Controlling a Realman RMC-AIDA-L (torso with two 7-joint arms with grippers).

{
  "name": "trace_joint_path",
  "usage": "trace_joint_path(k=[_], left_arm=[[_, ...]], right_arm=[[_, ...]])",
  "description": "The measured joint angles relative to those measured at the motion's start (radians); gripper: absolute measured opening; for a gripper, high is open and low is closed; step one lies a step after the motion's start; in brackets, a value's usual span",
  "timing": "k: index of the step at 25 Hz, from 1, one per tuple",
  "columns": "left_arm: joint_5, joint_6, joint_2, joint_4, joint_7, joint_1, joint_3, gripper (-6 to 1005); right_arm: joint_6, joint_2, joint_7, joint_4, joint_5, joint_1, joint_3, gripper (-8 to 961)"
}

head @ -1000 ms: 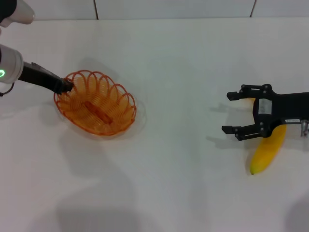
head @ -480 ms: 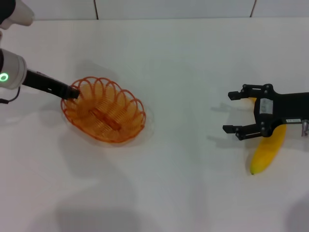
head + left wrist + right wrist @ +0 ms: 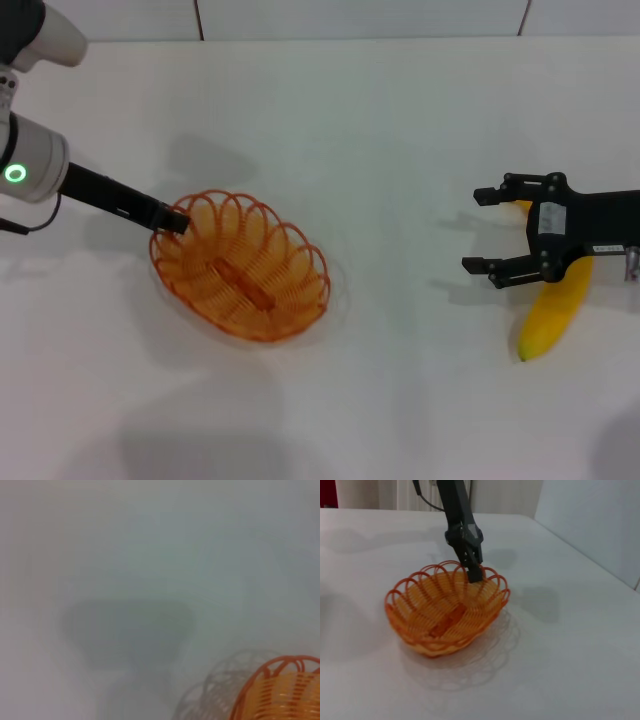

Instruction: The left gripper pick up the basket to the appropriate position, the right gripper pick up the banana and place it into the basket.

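Note:
The orange wire basket hangs a little above the white table, left of centre in the head view, with its shadow below it. My left gripper is shut on the basket's far-left rim and holds it up. The right wrist view shows the basket and the left gripper clamped on its far rim. The left wrist view shows a bit of the basket's rim. My right gripper is open and empty, hovering at the right just above the yellow banana, which lies on the table partly under it.
The white table has a pale wall at its back edge. Nothing else stands on the table between the basket and the banana.
My left gripper has carried the basket to the right and nearer the table's middle. The right gripper and the banana have not moved.

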Motion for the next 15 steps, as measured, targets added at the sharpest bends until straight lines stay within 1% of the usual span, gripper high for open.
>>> trace_joint_path(k=[4, 7, 15], left_arm=[[-0.022, 0.043, -0.001, 0.0, 0.005, 0.003, 0.0, 72], [-0.066, 0.081, 0.003, 0.0, 0.008, 0.012, -0.001, 70], [-0.132, 0.117, 0.005, 0.002, 0.011, 0.023, -0.013, 62]], right_arm=[[0.0, 0.0, -0.001, 0.0, 0.001, -0.002, 0.001, 882], [0.0, 0.0, -0.001, 0.0, 0.001, -0.005, 0.002, 882], [0.0, -0.002, -0.003, 0.0, 0.001, -0.008, 0.005, 882]])
